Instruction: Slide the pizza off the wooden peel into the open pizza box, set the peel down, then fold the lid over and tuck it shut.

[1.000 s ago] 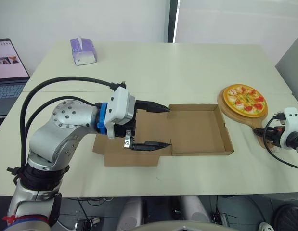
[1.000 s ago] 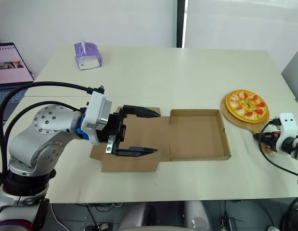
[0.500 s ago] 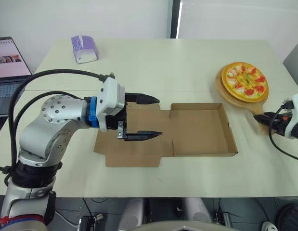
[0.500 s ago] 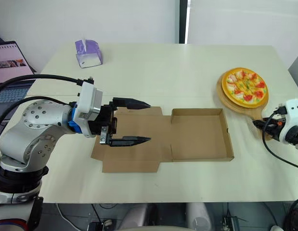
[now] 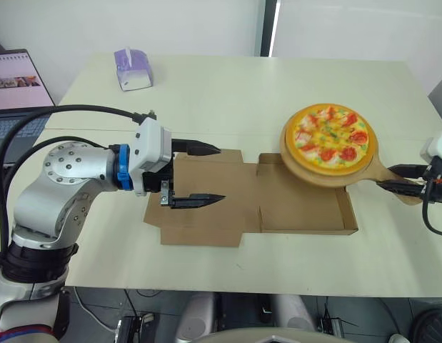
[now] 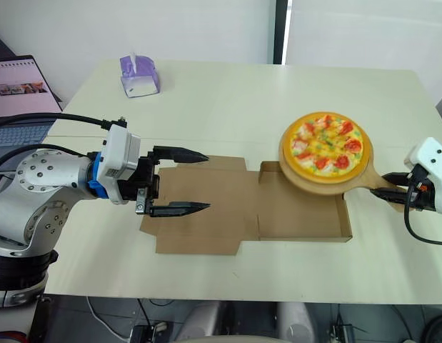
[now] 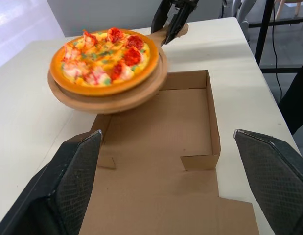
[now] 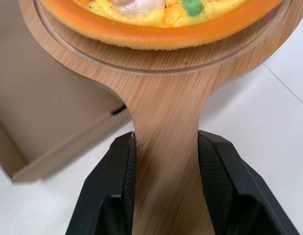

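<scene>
Orange-rimmed pizza [image 5: 329,136] speckled red and green, pale wood-grained peel [image 5: 381,170], plain brown box [image 5: 299,209].

— What have we moved?
— We've lifted the peel [image 5: 328,179] and pizza [image 5: 329,138] off the table's [image 5: 228,93] right edge, over the box's [image 5: 306,213] far right corner.
— And our left gripper [image 5: 221,173]?
— Drawn back leftward, farther over the lid [image 5: 199,227].

Head pair looks down, wrist views share peel [image 7: 123,100]

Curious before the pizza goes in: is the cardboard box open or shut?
Open. Its lid lies spread flat on the table and the tray is empty; the pizza sits on the peel.
</scene>
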Controlling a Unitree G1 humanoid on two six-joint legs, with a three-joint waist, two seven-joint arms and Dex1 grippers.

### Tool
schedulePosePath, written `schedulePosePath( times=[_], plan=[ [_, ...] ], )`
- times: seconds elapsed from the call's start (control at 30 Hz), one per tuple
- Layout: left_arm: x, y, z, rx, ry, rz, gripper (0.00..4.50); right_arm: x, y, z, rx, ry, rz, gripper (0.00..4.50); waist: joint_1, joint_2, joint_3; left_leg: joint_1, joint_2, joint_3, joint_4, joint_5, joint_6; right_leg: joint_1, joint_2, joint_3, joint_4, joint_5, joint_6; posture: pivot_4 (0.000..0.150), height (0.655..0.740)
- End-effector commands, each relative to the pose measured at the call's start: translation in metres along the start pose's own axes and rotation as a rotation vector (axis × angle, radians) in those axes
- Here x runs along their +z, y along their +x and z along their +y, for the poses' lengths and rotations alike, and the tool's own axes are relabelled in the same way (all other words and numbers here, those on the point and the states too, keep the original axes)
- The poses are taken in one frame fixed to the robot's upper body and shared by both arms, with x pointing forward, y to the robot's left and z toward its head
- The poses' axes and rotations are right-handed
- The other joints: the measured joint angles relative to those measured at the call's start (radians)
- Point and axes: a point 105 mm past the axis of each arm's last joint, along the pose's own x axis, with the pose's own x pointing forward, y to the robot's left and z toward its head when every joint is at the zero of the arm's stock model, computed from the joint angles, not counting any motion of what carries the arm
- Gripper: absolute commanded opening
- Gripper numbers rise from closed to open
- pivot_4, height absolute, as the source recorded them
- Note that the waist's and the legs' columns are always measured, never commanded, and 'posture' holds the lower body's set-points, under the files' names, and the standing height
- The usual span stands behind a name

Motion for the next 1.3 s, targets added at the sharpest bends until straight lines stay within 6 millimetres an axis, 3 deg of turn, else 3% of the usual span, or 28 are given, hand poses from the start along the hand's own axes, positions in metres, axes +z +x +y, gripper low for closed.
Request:
schedulePosePath(
  times=[0.03, 0.33, 0.87, 1.3],
  plan=[
    [0.009, -0.005, -0.004, -0.012, 0.034, -0.006, 4.5, 0.017, -0.013, -0.01, -0.05, -0.134, -0.032, 1.53, 0.0, 0.0, 0.0, 0.0, 0.0, 0.0, 0.0, 0.0, 0.0, 0.0, 0.0, 0.0, 0.0, 0.0, 0.0, 0.15, 0.7251],
    [0.009, -0.006, -0.011, -0.049, 0.021, -0.004, 4.5, 0.02, -0.013, -0.015, -0.07, -0.318, 0.003, 1.53, -0.001, 0.0, 0.0, 0.0, 0.0, 0.0, 0.0, 0.0, 0.0, 0.0, 0.0, 0.0, 0.0, 0.0, 0.0, 0.15, 0.7251],
    [0.008, -0.005, -0.01, -0.04, 0.016, -0.008, 4.5, 0.025, -0.02, -0.036, -0.14, -0.407, 0.022, 1.53, -0.001, 0.0, 0.0, 0.0, 0.0, 0.0, 0.001, 0.0, 0.0, 0.0, 0.0, 0.0, 0.0, 0.0, 0.0, 0.15, 0.7251],
    [0.006, -0.006, -0.011, -0.036, 0.015, -0.006, 4.5, 0.039, -0.052, -0.087, -0.348, -0.414, -0.012, 1.53, -0.003, 0.0, 0.0, 0.001, 0.0, 0.001, 0.0, 0.0, 0.0, 0.0, 0.0, 0.0, 0.001, 0.0, 0.0, 0.15, 0.7251]
  ],
)
